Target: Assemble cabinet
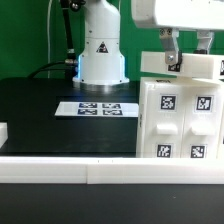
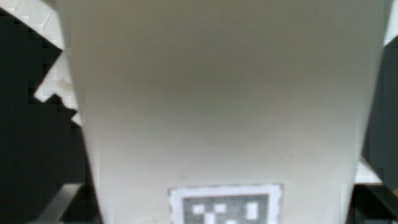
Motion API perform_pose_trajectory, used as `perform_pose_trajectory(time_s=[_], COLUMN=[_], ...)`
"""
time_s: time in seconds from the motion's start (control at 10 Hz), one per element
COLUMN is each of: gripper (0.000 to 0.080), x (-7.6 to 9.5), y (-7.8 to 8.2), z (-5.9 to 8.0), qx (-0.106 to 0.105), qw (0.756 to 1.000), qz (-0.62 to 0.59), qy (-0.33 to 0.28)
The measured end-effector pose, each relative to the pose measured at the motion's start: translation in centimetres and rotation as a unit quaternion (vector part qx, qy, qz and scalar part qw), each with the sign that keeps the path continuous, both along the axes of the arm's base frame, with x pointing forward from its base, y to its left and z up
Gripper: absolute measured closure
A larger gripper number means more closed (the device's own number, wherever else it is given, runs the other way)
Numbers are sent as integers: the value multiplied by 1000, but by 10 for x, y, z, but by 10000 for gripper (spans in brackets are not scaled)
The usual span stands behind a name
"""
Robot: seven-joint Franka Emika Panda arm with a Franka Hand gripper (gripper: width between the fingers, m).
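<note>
- The cabinet [image 1: 180, 112] stands upright on the black desk [image 1: 40, 115], at the exterior view's right and close to the front edge.
- Its panelled face shows two sections, each with two black-and-white square tags.
- The gripper [image 1: 178, 62] hangs above the cabinet, with its grey fingers [image 1: 171, 62] down at the cabinet's top edge.
- A white part of the cabinet's top sits between the fingers; they are apart and clamp it.
- In the wrist view a broad white surface of the held part fills most of the picture, with one square tag near its edge.
- The marker board [image 1: 97, 107] lies flat on the desk near the middle, apart from the cabinet.
- The robot's white base [image 1: 100, 50] stands behind the marker board, against a green backdrop.
- A white rail [image 1: 60, 167] runs along the front of the desk.
</note>
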State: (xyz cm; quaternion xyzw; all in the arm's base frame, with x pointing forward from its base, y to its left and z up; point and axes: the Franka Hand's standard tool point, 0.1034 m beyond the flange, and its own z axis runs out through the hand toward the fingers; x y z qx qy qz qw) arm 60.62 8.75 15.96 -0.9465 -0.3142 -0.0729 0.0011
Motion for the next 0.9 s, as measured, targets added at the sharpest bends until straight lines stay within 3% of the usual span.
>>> perform_pose_trajectory(time_s=[0.4,0.9], gripper=[239,238], x=[1,3], y=[-2,-2], z=[0,-1], qx=[23,57], qw=[987,944], qz=[-158,-326], qy=[2,-5])
